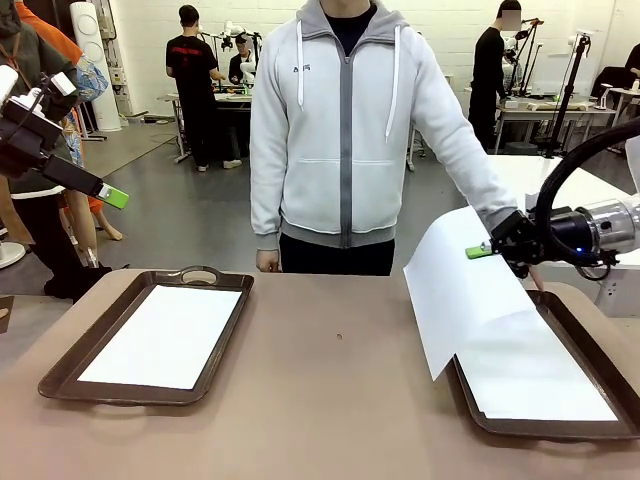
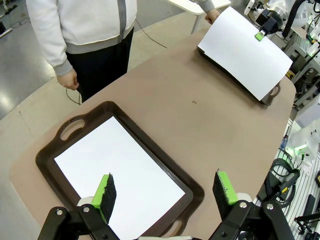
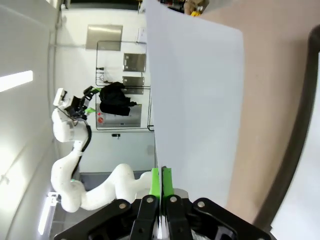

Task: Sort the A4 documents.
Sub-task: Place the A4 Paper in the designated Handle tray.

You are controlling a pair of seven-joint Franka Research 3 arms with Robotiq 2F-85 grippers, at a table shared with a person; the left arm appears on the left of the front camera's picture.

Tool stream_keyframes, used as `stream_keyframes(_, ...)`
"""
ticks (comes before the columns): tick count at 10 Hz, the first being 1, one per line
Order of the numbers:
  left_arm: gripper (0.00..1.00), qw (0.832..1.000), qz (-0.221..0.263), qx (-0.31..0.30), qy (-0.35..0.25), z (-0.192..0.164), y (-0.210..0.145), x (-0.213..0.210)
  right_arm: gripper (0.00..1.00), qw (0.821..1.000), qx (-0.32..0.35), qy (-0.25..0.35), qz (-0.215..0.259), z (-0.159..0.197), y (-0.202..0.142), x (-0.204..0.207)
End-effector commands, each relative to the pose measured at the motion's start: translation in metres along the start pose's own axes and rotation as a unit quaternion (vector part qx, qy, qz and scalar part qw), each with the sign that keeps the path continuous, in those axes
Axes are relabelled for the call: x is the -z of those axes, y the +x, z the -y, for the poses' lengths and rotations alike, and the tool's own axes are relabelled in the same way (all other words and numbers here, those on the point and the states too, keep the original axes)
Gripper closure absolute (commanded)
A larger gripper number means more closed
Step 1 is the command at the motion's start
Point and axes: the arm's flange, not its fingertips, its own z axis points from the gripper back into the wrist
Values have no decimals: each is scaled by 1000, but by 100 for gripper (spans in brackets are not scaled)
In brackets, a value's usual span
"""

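One A4 document (image 1: pixel 170 335) lies flat in the left brown tray (image 1: pixel 70 365); from the left wrist that sheet (image 2: pixel 120 175) and its tray (image 2: pixel 50 150) sit straight below. High at the far left, my left gripper (image 1: pixel 112 196) hangs open, holding nothing (image 2: pixel 165 192). My right gripper (image 1: pixel 482 250) is shut on the top edge of a second sheet (image 1: pixel 450 290), lifted and curling over the right tray (image 1: pixel 560 428), where another sheet (image 1: pixel 535 380) lies. The right wrist view shows the gripper (image 3: pixel 161 182) pinching that paper (image 3: pixel 200 100). From the left wrist I see the raised sheet (image 2: pixel 245 50) far off.
A person in a grey hoodie (image 1: pixel 345 130) stands at the far edge. One hand (image 1: pixel 267 261) hangs by the table, and the other arm (image 1: pixel 470 170) reaches toward the right tray behind my gripper. Bare brown tabletop (image 1: pixel 340 380) lies between the trays.
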Motion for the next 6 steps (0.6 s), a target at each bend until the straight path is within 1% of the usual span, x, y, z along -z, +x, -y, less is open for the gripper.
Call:
stream_keyframes(1, 0, 1000, 1, 0, 4, 0, 0, 1, 99, 999, 38, 23, -2, 21, -1, -10)
stream_keyframes(2, 0, 1000, 1, 0, 4, 0, 0, 1, 99, 998, 52, 19, -11, 35, -5, -19)
stream_keyframes(3, 0, 1000, 1, 0, 4, 0, 0, 1, 99, 998, 60, -6, -12, 45, -10, -31)
stream_keyframes(4, 0, 1000, 1, 0, 4, 0, 0, 1, 99, 998, 59, -19, -10, 54, -15, -44)
stream_keyframes(5, 0, 1000, 1, 0, 4, 0, 0, 1, 99, 998, 54, -33, -18, 62, -17, -54)
stream_keyframes(6, 0, 1000, 1, 0, 4, 0, 0, 1, 99, 996, 56, -63, -12, 70, -18, -64)
